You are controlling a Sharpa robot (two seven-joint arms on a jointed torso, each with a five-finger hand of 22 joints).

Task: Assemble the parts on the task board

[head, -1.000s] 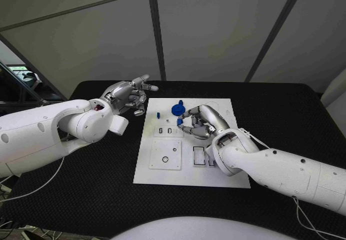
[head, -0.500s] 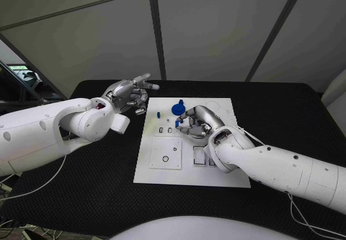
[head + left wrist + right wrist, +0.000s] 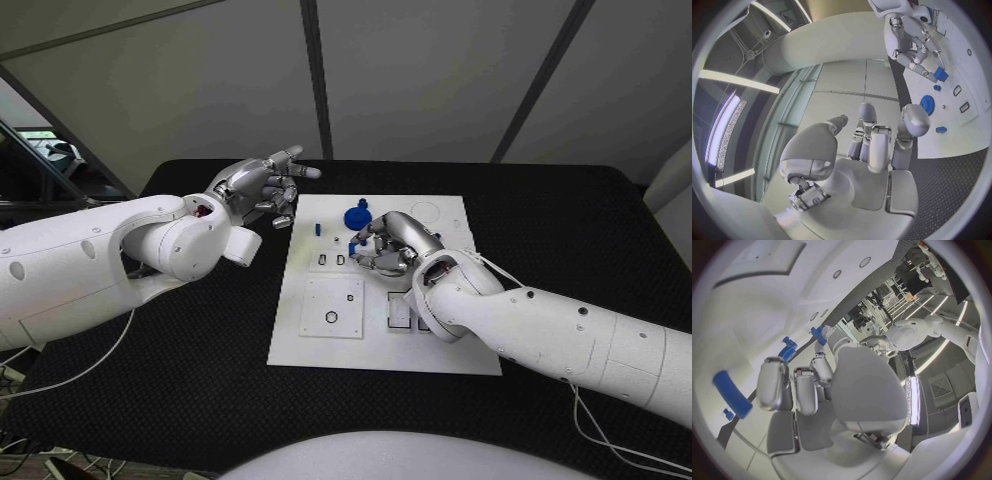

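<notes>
Start at the left: your left robot hand [image 3: 260, 190] hangs in the air just off the white board's [image 3: 447, 345] far-left corner, over the black counter [image 3: 188, 400]. Its fingers are spread apart and hold nothing, so it is not taking part in this step.

On the board itself, a small blue peg [image 3: 316, 230] stands near the left edge at the far end. Just right of it sits a blue toothed wheel [image 3: 356, 215]. Nearer you lie a pair of small slots [image 3: 330, 261], then a square plate with a round hole [image 3: 330, 307].

Moving right, your right robot hand [image 3: 389, 245] is down over the middle of the board. Its fingers are curled around a small blue piece [image 3: 353, 246], pinched at the fingertips just right of the slots. The right wrist view shows that blue piece [image 3: 819, 334] at the fingertips.

By my reading, the step in hand is seating this piece into the board, most likely in one of those slots. I cannot tell whether the piece already touches the board.

The next move calls for care. You need to line the piece up squarely over its opening, bring it straight down, and press gently. Keep the piece upright, since a tilt would likely jam it on the slot edge. Let go only once it sits firm.
</notes>
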